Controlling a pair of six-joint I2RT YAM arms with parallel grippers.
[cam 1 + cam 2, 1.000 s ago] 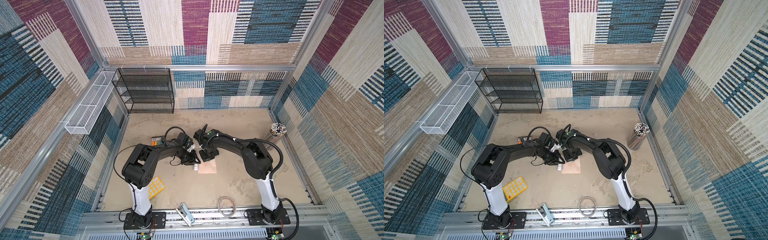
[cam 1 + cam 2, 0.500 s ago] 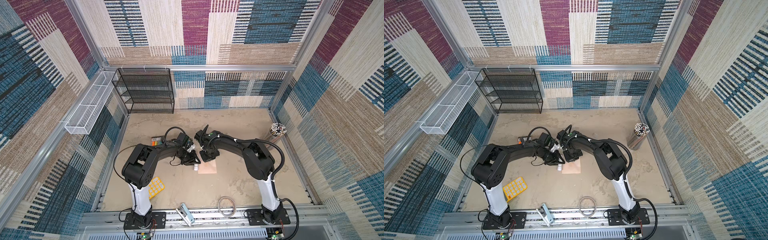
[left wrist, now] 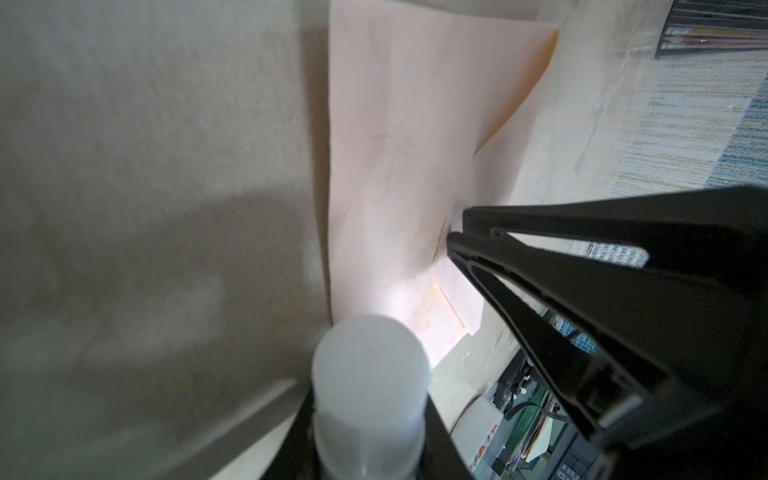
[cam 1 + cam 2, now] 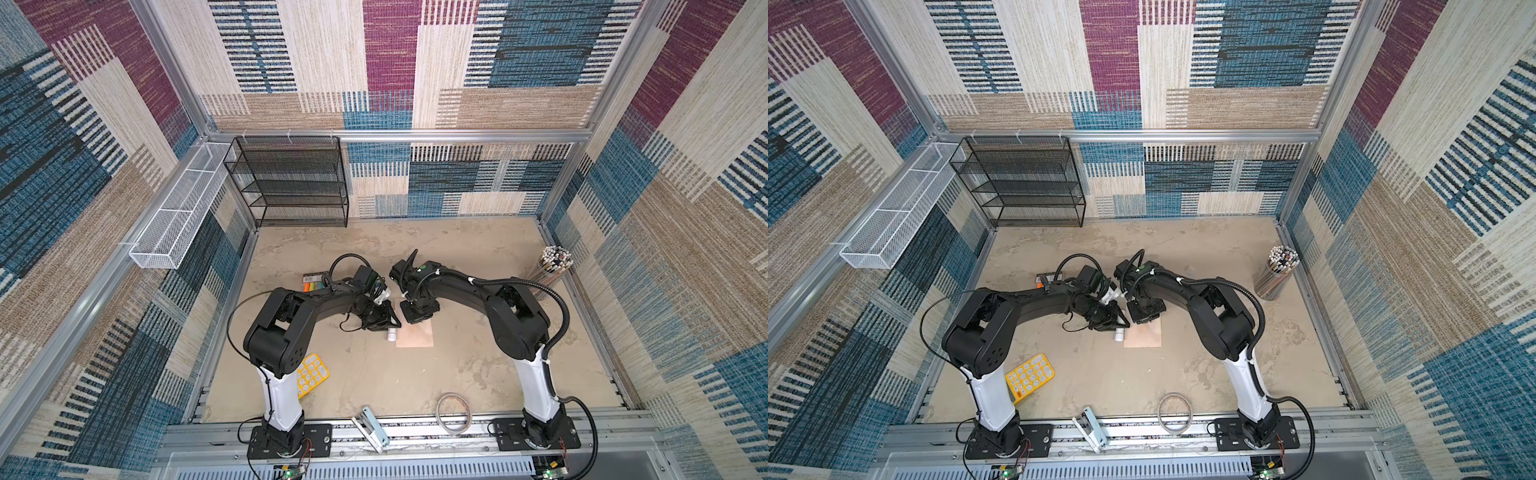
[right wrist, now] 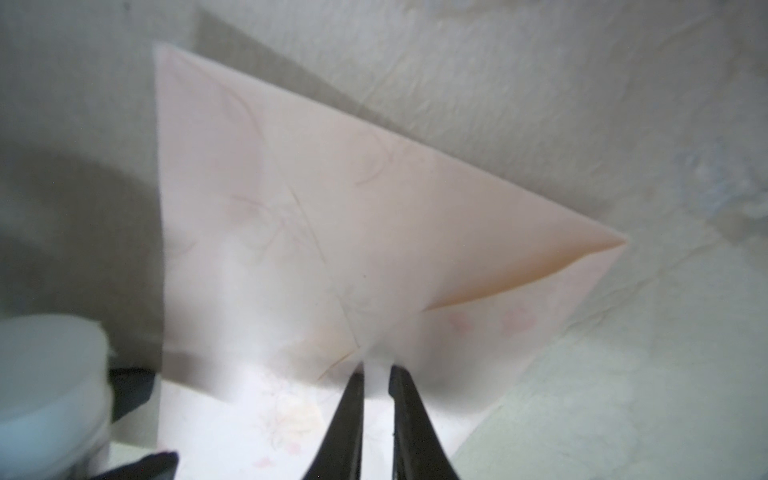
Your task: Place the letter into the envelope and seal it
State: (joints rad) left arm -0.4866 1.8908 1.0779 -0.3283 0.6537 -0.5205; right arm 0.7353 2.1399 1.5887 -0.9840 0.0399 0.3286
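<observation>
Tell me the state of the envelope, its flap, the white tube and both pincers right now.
Envelope, lying flat, letter not visible.
Flap, folded down over the body, one edge gaping slightly.
White tube, held by the left pincer beside the envelope.
Left pincer, shut on the white tube.
Right pincer, open a crack, tips at the flap's point.
</observation>
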